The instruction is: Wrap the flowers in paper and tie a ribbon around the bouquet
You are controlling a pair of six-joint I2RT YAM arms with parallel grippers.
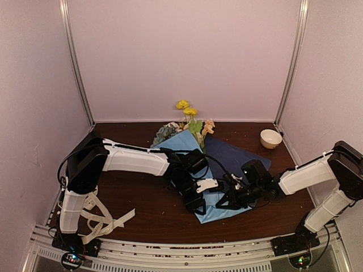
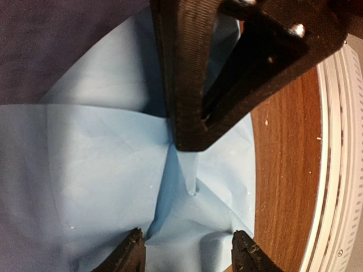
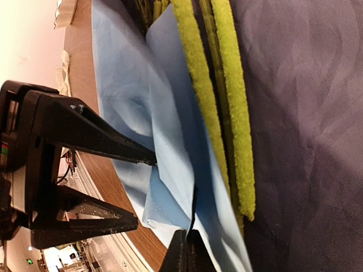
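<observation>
The paper point(image 1: 227, 156) lies on the table, its light-blue face point(image 2: 85, 170) folded over the navy face point(image 3: 306, 113). The flowers point(image 1: 190, 116) stick out of its far end, and their fuzzy green stems point(image 3: 235, 113) run along the navy side. My right gripper point(image 3: 187, 252) is shut on a raised fold of the paper's near edge; its fingers point(image 2: 184, 85) show from above. My left gripper point(image 2: 189, 252) stands open, straddling the light-blue paper right beside that fold, one fingertip point(image 3: 148, 158) touching the sheet. The ribbon point(image 1: 105, 218) lies loose by the left arm's base.
A white scalloped bowl point(image 1: 270, 138) sits at the back right. The brown table's near edge point(image 2: 286, 170) and a metal rail point(image 1: 181, 255) lie just beyond the paper. Both grippers point(image 1: 212, 201) are almost touching at the paper's near end.
</observation>
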